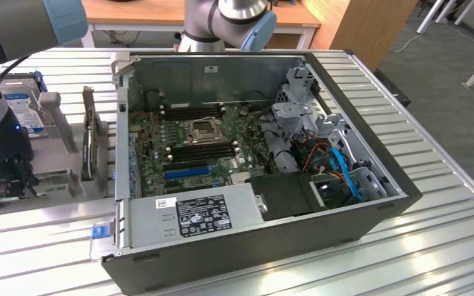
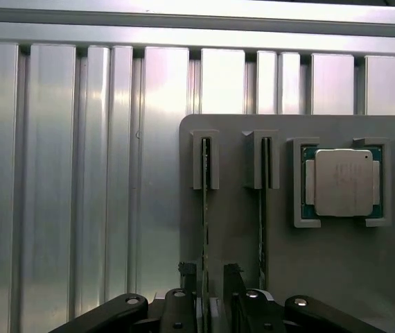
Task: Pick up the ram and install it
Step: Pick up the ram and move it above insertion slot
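The ram (image 2: 204, 208) is a thin stick standing on edge in a slot of the grey holder plate (image 2: 235, 236). A second such stick (image 2: 262, 222) stands in the neighbouring slot. My gripper (image 2: 209, 272) is open and straddles the near end of the first stick, one dark finger (image 2: 187, 272) on each side with a small gap to the board. In the exterior view the gripper (image 1: 7, 182) hangs low over the holder (image 1: 56, 157), at the exterior view's left of the open computer case (image 1: 245, 154). Black memory slots (image 1: 195, 151) lie on the motherboard inside.
A processor chip (image 2: 343, 182) sits in a recess of the holder beside the sticks. A blue-labelled hard drive (image 1: 21, 105) and an upright card (image 1: 89, 139) stand between my arm and the case wall. A long blue slot (image 1: 189, 171), cables and a power supply (image 1: 195, 216) crowd the case.
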{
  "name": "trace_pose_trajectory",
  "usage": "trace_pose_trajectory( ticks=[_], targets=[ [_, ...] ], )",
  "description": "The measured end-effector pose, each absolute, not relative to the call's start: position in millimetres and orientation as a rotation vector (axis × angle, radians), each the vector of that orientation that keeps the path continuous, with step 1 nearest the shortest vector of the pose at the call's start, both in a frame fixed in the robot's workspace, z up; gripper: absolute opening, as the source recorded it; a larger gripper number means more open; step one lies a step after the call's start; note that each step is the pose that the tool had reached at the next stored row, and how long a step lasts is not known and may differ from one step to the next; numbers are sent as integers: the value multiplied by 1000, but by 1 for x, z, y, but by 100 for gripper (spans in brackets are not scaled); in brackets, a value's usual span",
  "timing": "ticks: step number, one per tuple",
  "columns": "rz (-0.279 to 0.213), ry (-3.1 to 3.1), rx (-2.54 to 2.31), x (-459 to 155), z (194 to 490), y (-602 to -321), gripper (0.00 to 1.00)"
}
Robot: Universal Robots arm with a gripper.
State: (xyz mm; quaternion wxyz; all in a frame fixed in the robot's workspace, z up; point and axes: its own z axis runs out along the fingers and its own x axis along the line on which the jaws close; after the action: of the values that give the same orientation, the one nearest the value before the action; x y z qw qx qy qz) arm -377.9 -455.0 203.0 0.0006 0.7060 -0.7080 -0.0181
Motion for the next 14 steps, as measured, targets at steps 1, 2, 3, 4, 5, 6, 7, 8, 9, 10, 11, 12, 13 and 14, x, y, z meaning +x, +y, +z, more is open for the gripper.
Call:
trace_pose_trajectory(
  ticks=[1, 2, 3, 4, 5, 6, 7, 8, 9, 10, 11, 12, 13, 14],
  targets=[
    [-57, -2223, 2217, -378, 203, -455, 30],
    [-57, -2223, 2217, -377, 203, -455, 30],
    [-57, -2223, 2217, -377, 203, -455, 30],
    [-57, -2223, 2217, -376, 203, -455, 30],
    [-57, -2223, 2217, -376, 203, -455, 30],
    [-57, -2223, 2217, -376, 203, -456, 30],
    [-57, -2223, 2217, -375, 203, -456, 30],
    [-57, -2223, 2217, -375, 203, -456, 30],
    [-57, -2223, 2217, -375, 203, -456, 30],
    [-57, -2223, 2217, -375, 203, -456, 30],
    [-57, -2223, 2217, -374, 203, -456, 30],
    [-57, -2223, 2217, -374, 203, -456, 30],
    [-57, -2223, 2217, -374, 203, -456, 30],
    [-57, -2223, 2217, -374, 203, -456, 30]
  ],
)
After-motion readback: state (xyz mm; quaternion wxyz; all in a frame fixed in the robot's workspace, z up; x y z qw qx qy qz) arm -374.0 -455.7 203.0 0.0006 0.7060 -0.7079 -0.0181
